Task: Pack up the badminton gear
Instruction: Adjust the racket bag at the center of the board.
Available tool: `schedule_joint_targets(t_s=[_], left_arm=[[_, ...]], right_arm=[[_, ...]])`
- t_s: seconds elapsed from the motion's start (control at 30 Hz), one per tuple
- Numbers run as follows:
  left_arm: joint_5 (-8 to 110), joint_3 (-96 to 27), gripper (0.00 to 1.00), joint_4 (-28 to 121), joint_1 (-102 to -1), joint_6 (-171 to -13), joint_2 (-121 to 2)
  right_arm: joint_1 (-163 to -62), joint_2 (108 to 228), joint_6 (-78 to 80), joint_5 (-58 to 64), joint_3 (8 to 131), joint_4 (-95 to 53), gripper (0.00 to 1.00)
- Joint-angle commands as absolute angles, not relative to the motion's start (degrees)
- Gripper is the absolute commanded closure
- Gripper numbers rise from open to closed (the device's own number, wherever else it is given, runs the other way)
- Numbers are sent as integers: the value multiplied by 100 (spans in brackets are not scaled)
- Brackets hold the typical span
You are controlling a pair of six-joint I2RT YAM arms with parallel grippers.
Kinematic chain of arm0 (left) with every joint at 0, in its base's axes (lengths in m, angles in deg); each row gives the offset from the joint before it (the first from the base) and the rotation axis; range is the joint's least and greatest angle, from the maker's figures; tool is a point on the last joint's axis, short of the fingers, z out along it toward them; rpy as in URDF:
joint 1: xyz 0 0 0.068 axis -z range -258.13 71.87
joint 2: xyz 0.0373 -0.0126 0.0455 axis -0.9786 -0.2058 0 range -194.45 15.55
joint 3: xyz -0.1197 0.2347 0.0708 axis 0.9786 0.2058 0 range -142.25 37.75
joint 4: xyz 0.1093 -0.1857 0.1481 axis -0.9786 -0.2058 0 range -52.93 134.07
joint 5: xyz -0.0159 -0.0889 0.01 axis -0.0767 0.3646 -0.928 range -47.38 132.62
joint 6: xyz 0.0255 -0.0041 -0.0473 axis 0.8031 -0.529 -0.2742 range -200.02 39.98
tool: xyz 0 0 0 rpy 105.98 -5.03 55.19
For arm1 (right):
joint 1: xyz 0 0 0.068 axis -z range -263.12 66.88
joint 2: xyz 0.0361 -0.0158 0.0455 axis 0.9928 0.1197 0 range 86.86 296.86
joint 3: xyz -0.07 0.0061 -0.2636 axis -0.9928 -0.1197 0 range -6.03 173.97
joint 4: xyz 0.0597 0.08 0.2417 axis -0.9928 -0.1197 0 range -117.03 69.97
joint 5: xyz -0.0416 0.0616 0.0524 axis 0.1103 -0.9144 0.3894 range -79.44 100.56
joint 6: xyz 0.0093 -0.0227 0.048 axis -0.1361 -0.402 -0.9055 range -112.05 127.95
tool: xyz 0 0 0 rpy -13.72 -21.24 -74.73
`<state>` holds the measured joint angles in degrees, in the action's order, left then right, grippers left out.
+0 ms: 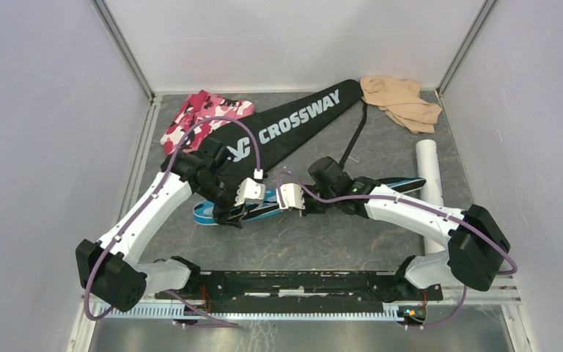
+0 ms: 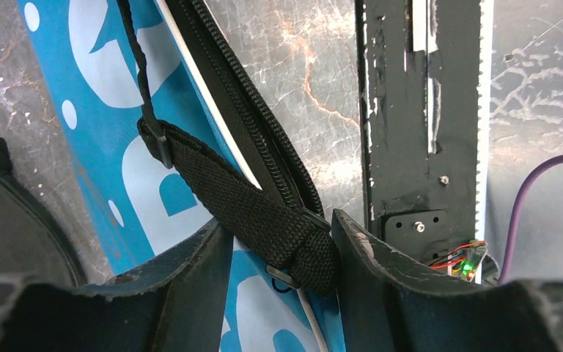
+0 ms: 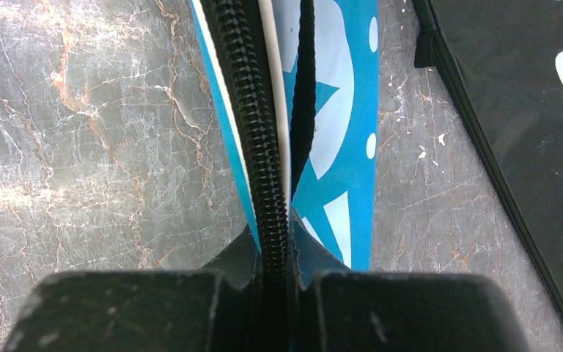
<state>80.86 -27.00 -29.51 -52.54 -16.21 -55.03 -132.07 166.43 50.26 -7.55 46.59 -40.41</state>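
Reached toward 10 o'clock, the right gripper (image 3: 276, 284) is clamped on the blue cover (image 3: 337, 147); the left gripper (image 2: 282, 257) is held, jaws spread, around its strap (image 2: 249, 205).

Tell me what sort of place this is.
Probably a robot test cell: plain white panel walls on aluminium posts, a marbled grey tabletop, a black mounting rail along its near edge.

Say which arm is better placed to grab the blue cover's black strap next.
Left arm: its jaws stand either side of the black strap; closing should catch it. The right arm has its jaws pinched shut on the zipper edge of the blue cover and must let go first.
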Motion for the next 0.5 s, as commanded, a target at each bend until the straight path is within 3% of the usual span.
schedule_joint_targets(t_s=[0.0, 0.2, 0.33, 0.47], left_arm=[[7443, -2633, 45, -3310, -5264, -1232, -5335], [7669, -2724, 48, -3128, -5264, -1428, -5311], [8230, -2903, 29, -2897, -5264, -1700, -5112], [8879, -3120, 24, -2587, -5258, -1879, -4804]], right_arm=[[-13184, 16434, 4961, -824, 4690, -3823, 100], [-13181, 16471, 4961, -851, 4698, -3853, 100], [-13183, 16490, 4988, -875, 4697, -3864, 100], [-13180, 16576, 5018, -946, 4825, -3970, 100]])
